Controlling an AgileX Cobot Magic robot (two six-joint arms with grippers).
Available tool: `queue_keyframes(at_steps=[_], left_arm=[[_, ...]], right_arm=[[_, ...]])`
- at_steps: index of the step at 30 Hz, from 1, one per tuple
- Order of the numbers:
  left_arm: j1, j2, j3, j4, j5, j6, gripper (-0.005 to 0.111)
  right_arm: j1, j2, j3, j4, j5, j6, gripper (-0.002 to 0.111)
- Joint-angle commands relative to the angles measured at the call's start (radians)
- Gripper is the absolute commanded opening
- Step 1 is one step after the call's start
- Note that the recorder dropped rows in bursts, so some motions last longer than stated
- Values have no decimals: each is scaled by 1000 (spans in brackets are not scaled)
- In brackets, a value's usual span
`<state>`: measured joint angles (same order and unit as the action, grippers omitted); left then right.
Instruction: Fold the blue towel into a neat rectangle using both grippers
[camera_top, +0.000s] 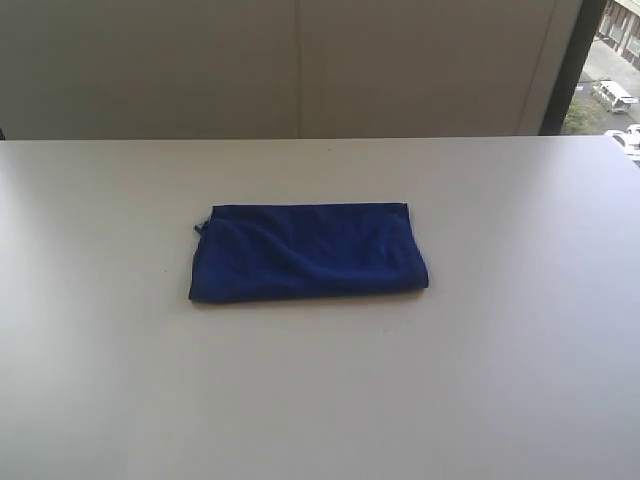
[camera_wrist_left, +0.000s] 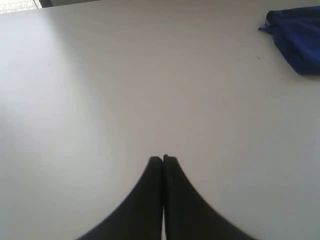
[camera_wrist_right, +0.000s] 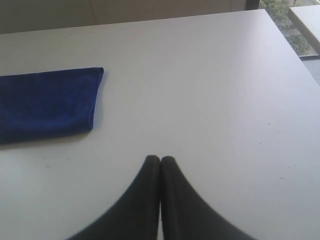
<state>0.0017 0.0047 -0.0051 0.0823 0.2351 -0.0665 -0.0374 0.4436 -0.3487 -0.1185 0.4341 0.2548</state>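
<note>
The blue towel (camera_top: 308, 252) lies folded into a flat rectangle in the middle of the white table (camera_top: 500, 380), with a small tag sticking out at its left end. No arm shows in the exterior view. In the left wrist view my left gripper (camera_wrist_left: 163, 159) is shut, nothing between its black fingers, hanging over bare table well away from the towel's corner (camera_wrist_left: 296, 39). My right gripper (camera_wrist_right: 160, 159) is shut and empty too, over bare table, apart from the towel's end (camera_wrist_right: 47, 102).
A beige wall (camera_top: 300, 65) runs behind the table's far edge. A window (camera_top: 610, 70) at the right shows the street outside. The table's right edge (camera_wrist_right: 295, 50) lies near that window.
</note>
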Motion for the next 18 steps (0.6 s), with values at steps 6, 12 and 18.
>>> queue_keyframes(at_steps=[6, 12, 18], left_arm=[[-5, -5, 5, 4, 2, 7, 0], [-3, -5, 5, 4, 2, 7, 0], [-3, -5, 5, 4, -1, 7, 0]], right_arm=[[-6, -34, 7, -7, -11, 4, 0], [-51, -276, 12, -7, -4, 4, 0], [-85, -444, 82, -12, -119, 0, 0]])
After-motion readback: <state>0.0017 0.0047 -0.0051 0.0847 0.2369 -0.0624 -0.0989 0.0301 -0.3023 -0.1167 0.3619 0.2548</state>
